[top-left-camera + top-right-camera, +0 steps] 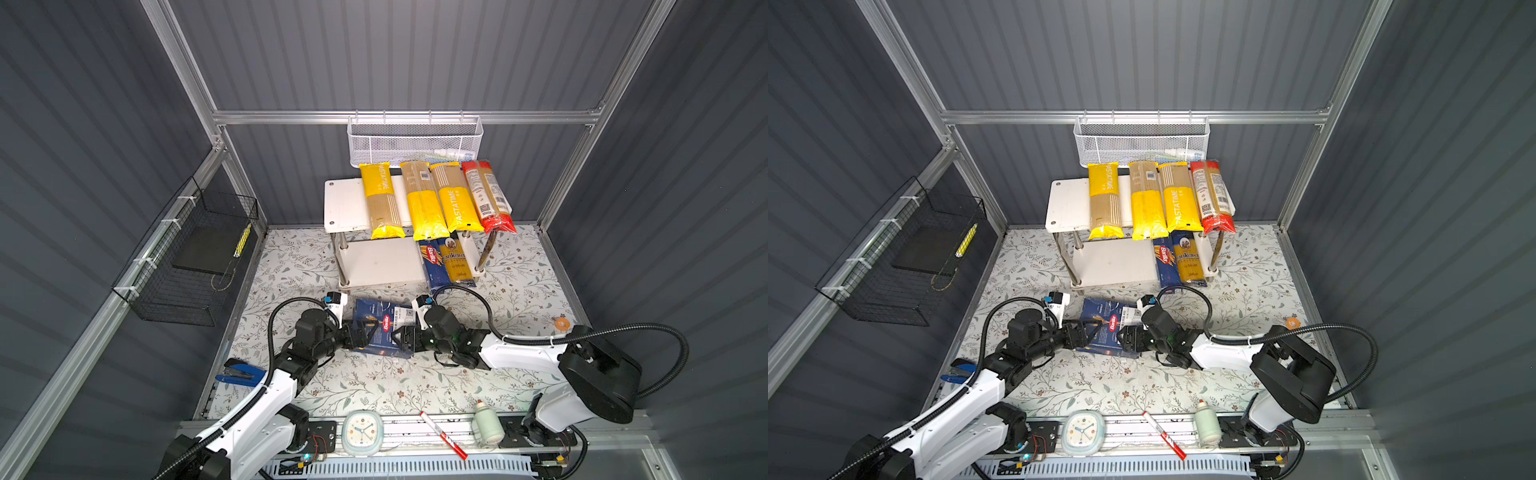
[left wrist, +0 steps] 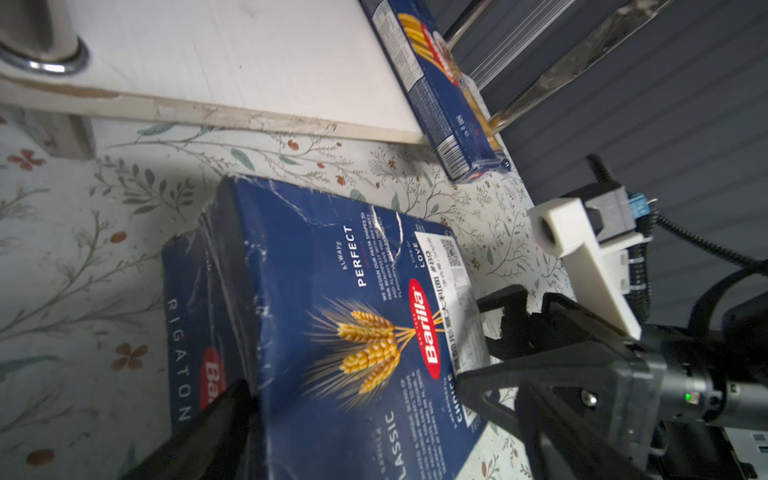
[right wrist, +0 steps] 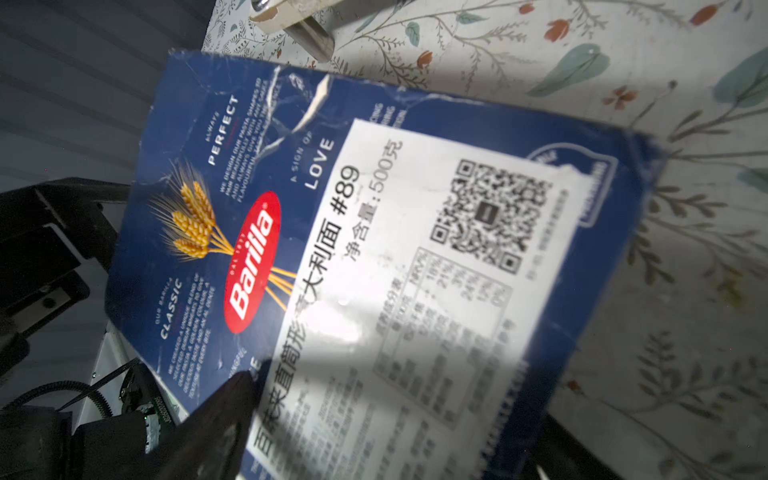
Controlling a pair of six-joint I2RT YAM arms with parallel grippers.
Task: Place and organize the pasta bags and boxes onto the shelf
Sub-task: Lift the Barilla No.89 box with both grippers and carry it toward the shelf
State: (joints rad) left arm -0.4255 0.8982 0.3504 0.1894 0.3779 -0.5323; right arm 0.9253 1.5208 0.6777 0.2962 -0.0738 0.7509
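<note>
The wide blue Barilla box (image 1: 384, 328) (image 1: 1106, 328) is held face up above the floral table in front of the shelf (image 1: 345, 203). My left gripper (image 1: 359, 334) (image 2: 374, 436) is closed on its left end, with one finger (image 2: 220, 415) against the "Rigatoni" side. My right gripper (image 1: 399, 334) (image 3: 390, 436) is closed on the white-label end, and one fingertip (image 3: 224, 411) overlaps the box face. Three yellow bags (image 1: 422, 199) and the red-and-clear bag (image 1: 488, 195) lie on the top board. The narrow Barilla box (image 1: 432, 266) and the ankara bag (image 1: 455, 262) lie on the lower board.
A white mesh basket (image 1: 415, 141) hangs behind the shelf and a black wire basket (image 1: 191, 257) on the left wall. A blue stapler (image 1: 239, 372) lies by my left arm. A clock (image 1: 362, 432), a red marker (image 1: 442, 434) and a small bottle (image 1: 487, 424) line the front rail.
</note>
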